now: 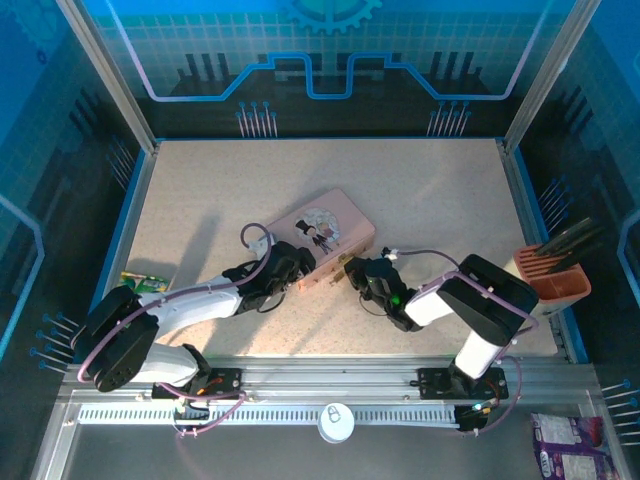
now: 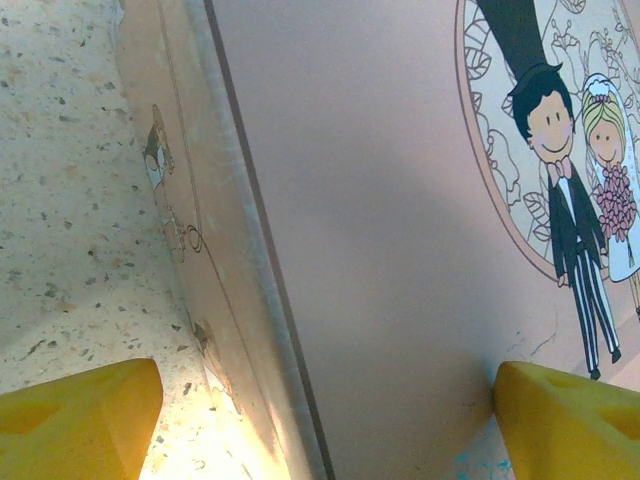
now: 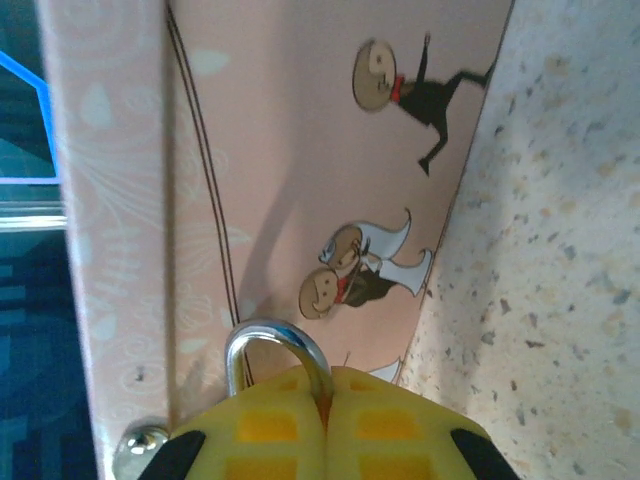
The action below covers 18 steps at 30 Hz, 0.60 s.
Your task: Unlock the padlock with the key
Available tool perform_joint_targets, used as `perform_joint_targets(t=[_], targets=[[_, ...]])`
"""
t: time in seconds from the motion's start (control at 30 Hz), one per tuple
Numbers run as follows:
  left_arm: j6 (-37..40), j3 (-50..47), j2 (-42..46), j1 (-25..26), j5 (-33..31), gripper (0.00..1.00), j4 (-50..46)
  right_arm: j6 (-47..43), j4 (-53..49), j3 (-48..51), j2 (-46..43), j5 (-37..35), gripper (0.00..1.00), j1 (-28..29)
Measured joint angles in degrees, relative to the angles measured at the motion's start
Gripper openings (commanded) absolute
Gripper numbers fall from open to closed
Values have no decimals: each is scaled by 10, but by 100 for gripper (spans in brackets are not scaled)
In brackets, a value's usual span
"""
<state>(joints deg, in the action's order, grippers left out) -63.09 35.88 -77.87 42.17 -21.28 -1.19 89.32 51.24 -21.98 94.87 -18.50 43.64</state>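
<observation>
Two grippers sit at the pink tin point(image 1: 320, 232), which lies mid-table point(image 1: 430, 185) with its lid up. The lid bears a round bride-and-groom print, and the tin's long axis runs near-left to far-right.

Surroundings:
- A green packet point(image 1: 146, 283) lies at the left edge of the table.
- A brown holder point(image 1: 556, 278) with dark tools standing in it is at the right edge.
- A white round disc point(image 1: 336, 422) rests on the rail by the arm bases.
- A purple packet point(image 1: 566, 445) lies off the table, near right.

All four are well apart from the tin.

The left gripper point(image 1: 288, 268) is at the tin's near-left corner. In the left wrist view its yellow fingertips point(image 2: 75, 420) are wide apart. One is over the speckled table and the other over the lid, with the lid's edge running between them. Contact with the tin cannot be told.

The right gripper point(image 1: 353, 270) is just beside the tin's near long wall. In the right wrist view its pads are pressed together on the padlock point(image 3: 272, 326).
- The body is hidden between the pads. The silver shackle arches out past the fingertips, against the tin's cartoon-printed wall.
- The padlock's long axis is in line with the fingers, shackle end toward the tin: left and slightly far.
- A small silver stud point(image 3: 140, 440) sits on the tin near the shackle.
</observation>
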Motion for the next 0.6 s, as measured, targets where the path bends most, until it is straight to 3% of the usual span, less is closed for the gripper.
perform_joint_targets(t=[0.6], targets=[[0,0,-1,-2,1,87,0,-39,-75,14,-66,-4,0,-49]])
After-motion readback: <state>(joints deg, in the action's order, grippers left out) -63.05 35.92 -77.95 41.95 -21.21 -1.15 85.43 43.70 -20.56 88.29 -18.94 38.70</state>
